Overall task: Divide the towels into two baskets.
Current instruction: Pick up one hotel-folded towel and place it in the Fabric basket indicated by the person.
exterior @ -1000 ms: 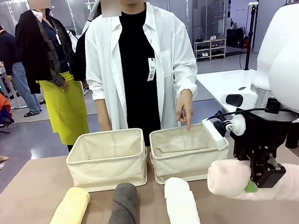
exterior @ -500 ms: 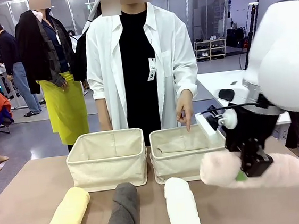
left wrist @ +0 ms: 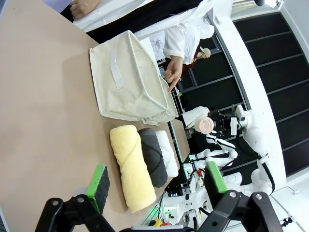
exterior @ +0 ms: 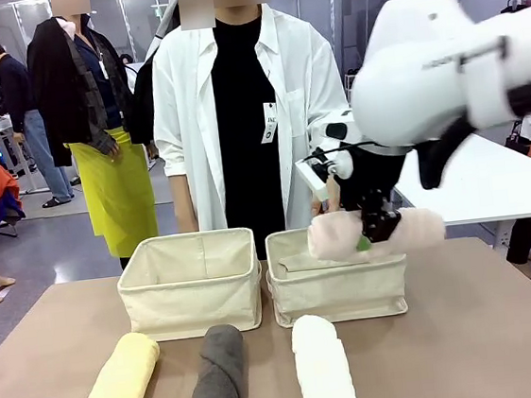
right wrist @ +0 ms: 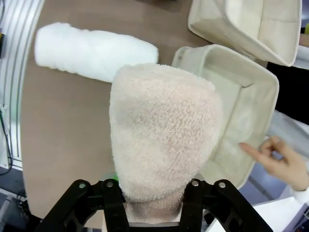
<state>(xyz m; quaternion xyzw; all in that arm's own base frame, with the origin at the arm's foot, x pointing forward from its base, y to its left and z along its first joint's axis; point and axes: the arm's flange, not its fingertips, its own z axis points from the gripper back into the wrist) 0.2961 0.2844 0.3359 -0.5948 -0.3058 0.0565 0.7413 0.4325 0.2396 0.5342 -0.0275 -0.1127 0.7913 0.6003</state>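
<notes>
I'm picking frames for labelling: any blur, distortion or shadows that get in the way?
Front view: even light, pink towel and right basket both sharp. Left wrist view: wide-angle bending, scene rolled sideways. Right wrist view: pink towel looms close, terry texture clear.

Pink towel (right wrist: 164,130) above right basket (right wrist: 251,92)

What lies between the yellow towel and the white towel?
The grey towel lies between the yellow towel and the white towel, plain in the front view.
</notes>
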